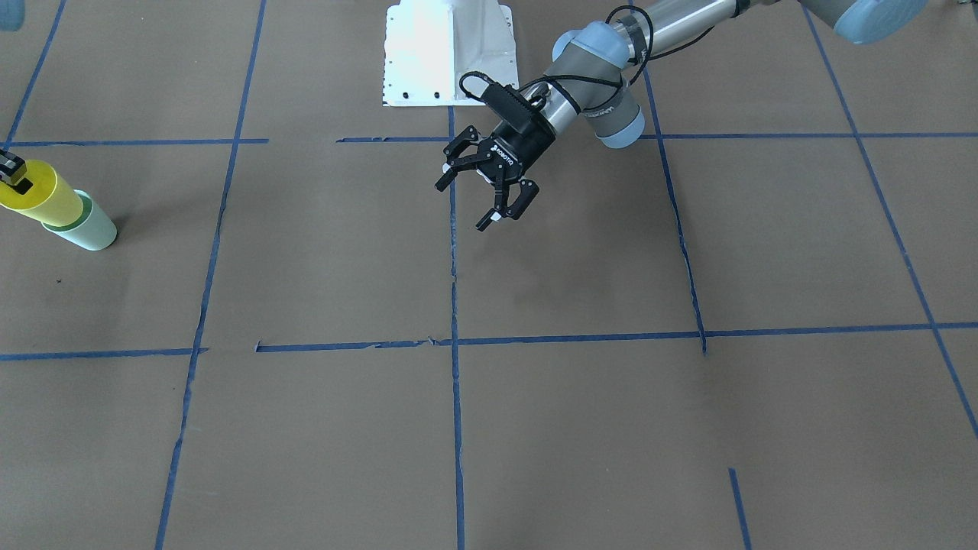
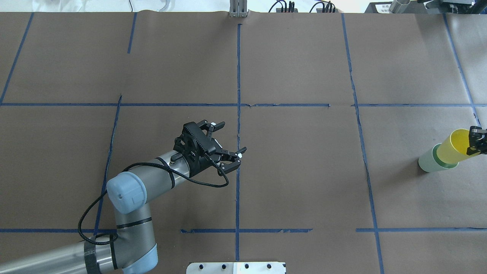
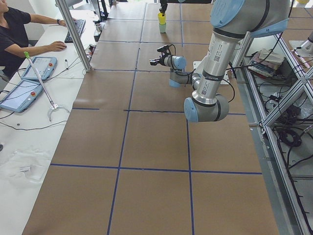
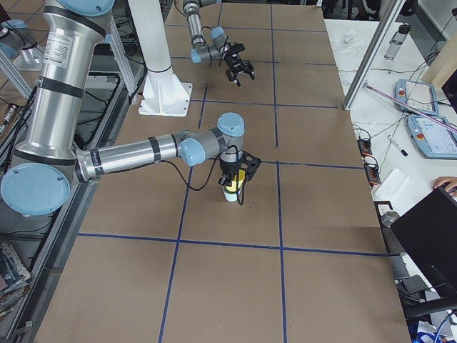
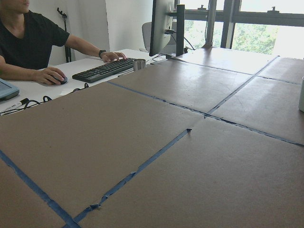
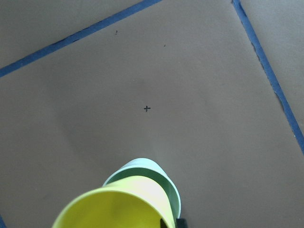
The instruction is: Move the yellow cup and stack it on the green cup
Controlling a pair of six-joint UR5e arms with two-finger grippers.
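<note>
While right claw (image 2: 475, 142) grips yellow cup (image 2: 453, 149) rim | nested in green cup (image 2: 429, 162)

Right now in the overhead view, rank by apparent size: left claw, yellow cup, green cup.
1. Black two-finger left claw, though raised, so nearer the camera.
2. Bright yellow plastic cup.
3. Pale mint-green plastic cup, only partly visible, the yellow one set in it.

Overhead and front-facing cameras look down from opposite sides; both show the yellow cup (image 2: 452, 148).
</note>
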